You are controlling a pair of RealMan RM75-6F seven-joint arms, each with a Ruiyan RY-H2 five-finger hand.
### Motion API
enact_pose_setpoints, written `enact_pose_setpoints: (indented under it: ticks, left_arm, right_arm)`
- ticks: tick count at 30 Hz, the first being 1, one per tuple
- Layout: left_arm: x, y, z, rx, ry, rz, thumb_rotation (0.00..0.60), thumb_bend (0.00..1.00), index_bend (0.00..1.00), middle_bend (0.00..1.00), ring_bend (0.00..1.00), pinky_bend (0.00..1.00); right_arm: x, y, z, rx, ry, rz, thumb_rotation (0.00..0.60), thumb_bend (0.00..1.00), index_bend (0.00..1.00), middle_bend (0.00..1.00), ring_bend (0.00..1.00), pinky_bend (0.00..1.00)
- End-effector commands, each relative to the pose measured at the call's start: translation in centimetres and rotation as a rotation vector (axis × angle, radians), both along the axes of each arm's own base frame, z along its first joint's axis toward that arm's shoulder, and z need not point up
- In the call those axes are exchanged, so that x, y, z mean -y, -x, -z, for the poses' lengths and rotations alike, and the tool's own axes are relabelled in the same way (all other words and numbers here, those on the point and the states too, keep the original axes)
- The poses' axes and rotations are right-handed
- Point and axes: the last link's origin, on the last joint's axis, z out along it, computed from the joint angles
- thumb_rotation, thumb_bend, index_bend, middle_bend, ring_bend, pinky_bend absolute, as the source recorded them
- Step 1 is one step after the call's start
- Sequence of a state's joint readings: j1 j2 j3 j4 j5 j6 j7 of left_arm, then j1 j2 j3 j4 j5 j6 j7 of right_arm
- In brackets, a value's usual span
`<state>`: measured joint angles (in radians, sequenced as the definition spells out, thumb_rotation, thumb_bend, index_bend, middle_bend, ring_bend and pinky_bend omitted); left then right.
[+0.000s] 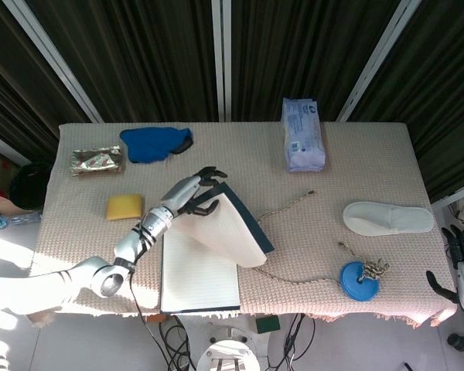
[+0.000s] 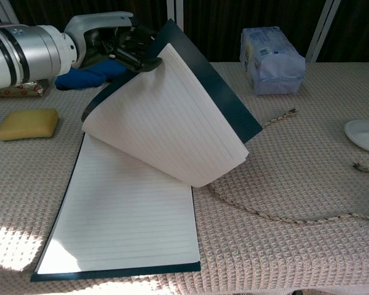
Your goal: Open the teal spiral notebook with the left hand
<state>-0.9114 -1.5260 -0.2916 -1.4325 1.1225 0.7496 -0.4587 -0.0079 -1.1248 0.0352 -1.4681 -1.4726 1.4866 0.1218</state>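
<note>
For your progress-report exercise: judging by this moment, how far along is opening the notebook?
Done: the teal spiral notebook shows a lined page lying flat. In hand: the left hand holds the cover and a sheaf of pages lifted and curled over. Left: laying them back and letting go. The right hand hangs idle at the table's edge.

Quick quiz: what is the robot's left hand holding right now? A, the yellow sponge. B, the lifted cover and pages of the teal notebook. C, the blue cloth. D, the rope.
B: the left hand grips the raised cover and a sheaf of lined pages of the teal spiral notebook, curled up off the open lined page, while the yellow sponge lies apart on the table.
</note>
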Motion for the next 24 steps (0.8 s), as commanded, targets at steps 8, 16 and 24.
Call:
enact_pose_setpoints:
  ticks: [8, 16, 24]
  left_arm:
    - [-11.6, -1.3, 2.2, -0.017, -0.106, -0.342, 0.6, 0.58, 0.66, 0.17, 0.0, 0.11]
    - [-14.6, 2.0, 0.7, -0.012, -0.208, -0.525, 0.6, 0.58, 0.66, 0.18, 0.01, 0.11]
    - [-14.8, 5.1, -0.2, -0.024, -0.255, -0.617, 0.6, 0.57, 0.64, 0.19, 0.02, 0.11]
  right_arm:
    - [1.0, 0.9, -0.1, 0.009, 0.005, 0.036, 0.6, 0.31, 0.0, 0.0, 0.0, 0.0]
    - [1.6, 1.3, 0.3, 0.011, -0.006, 0.054, 0.6, 0.31, 0.0, 0.0, 0.0, 0.0]
    - [1.8, 1.1, 0.7, 0.008, -0.017, 0.045, 0.6, 0.31, 0.0, 0.0, 0.0, 0.0]
